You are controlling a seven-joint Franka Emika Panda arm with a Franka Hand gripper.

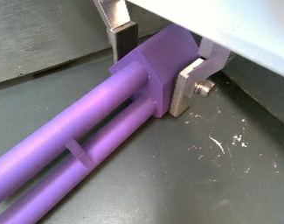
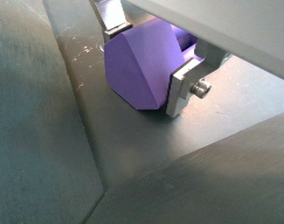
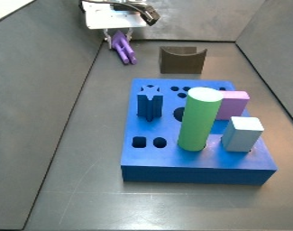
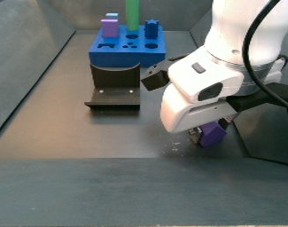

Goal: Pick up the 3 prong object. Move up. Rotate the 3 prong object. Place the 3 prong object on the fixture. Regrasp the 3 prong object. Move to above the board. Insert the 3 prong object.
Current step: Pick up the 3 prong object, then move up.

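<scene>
The 3 prong object (image 1: 97, 114) is a light-purple piece lying on the dark floor, its prongs stretching away from a thick base block (image 2: 138, 61). My gripper (image 1: 154, 72) is low over it, one silver finger on each side of that block, not yet closed on it. In a side view the 3 prong object (image 3: 123, 50) lies at the far left corner of the tray under the gripper (image 3: 117, 32). The fixture (image 3: 181, 60), a dark notched block, stands a short way off. The blue board (image 3: 215, 161) lies farther toward the front. The gripper (image 4: 209, 129) also shows with purple under it.
On the board stand a tall green cylinder (image 3: 199, 119), a pink cube (image 3: 236, 103), a grey-blue block (image 3: 242, 133) and a dark blue star peg (image 3: 149, 102). Sloped grey walls (image 2: 39, 114) rise close to the gripper.
</scene>
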